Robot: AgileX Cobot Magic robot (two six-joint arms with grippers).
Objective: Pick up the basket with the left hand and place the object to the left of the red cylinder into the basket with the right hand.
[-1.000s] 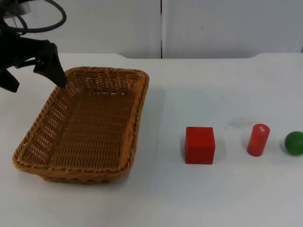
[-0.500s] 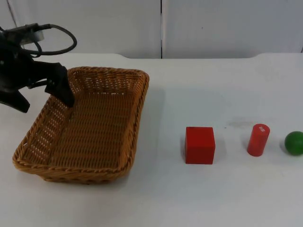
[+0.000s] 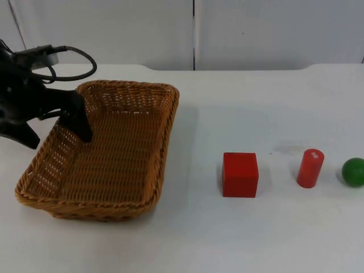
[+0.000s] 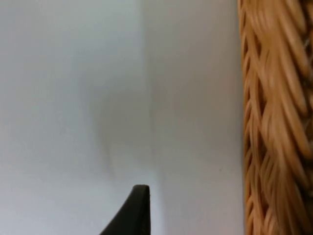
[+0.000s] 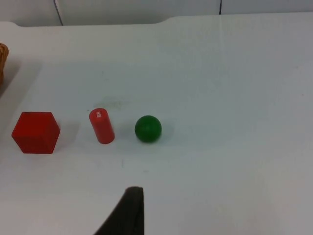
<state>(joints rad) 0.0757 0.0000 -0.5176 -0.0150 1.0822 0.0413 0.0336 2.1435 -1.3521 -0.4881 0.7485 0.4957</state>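
Left gripper (image 3: pixel 55 129), jaws open, straddles the basket (image 3: pixel 108 153) rim at nine o'clock; right gripper's jaws can't be judged.

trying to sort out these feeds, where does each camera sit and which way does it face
Top view: fixed above, looking down and forward at the basket, red cube, red cylinder and green ball; the left gripper straddles the basket's left wall.
Left wrist view: on the left arm, facing the table beside the basket's rim; one black fingertip shows.
Right wrist view: on the waiting right arm, facing cube, cylinder, ball; one fingertip shows.
Top and right wrist views share those three.
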